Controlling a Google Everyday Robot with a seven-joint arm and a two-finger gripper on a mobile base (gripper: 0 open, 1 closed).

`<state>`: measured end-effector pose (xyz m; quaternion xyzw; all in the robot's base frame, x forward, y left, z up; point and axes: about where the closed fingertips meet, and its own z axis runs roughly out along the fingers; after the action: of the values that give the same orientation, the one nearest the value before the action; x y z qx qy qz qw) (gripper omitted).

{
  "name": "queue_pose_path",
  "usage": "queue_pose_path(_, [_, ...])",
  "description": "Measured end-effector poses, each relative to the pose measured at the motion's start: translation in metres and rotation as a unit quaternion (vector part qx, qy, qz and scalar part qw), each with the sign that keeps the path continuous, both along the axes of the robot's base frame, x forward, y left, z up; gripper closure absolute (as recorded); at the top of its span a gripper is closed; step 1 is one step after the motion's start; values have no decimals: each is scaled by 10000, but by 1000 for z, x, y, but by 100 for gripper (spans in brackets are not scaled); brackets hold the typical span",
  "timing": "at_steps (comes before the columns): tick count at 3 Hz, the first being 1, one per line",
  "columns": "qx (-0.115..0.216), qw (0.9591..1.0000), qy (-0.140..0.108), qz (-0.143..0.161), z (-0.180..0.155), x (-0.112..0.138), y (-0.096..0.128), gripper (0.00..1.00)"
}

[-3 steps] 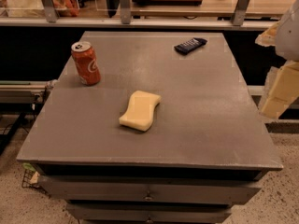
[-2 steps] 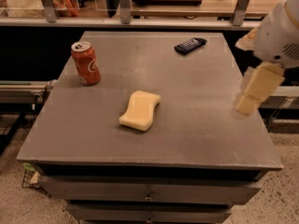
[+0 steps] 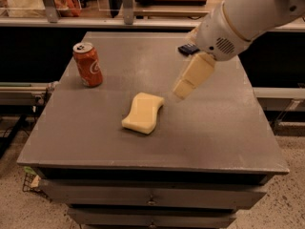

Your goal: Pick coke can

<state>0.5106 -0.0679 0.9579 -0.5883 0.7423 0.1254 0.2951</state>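
Observation:
The coke can [image 3: 87, 65] is orange-red with white lettering and a silver top. It stands upright near the back left corner of the grey table [image 3: 219, 132]. My gripper [image 3: 183, 88] is cream-coloured and hangs over the middle of the table, pointing down and left. It is well to the right of the can and just right of a pale yellow sponge [image 3: 143, 112]. It holds nothing that I can see.
The sponge lies in the middle of the table. A flat black packet [image 3: 187, 49] lies at the back right, partly hidden by my white arm [image 3: 243, 18]. A counter with posts runs behind the table. Drawers sit below the table's front edge.
My arm has swung in from the right edge of the view to over the middle of the table. The can, sponge and packet have not moved.

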Motion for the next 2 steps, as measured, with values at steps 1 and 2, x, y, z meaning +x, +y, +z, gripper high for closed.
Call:
queue_pose_path(1, [163,9998,-120,-7,5,8,12,0])
queue_pose_path(2, [163,9998,-120,-6,5,8,12,0])
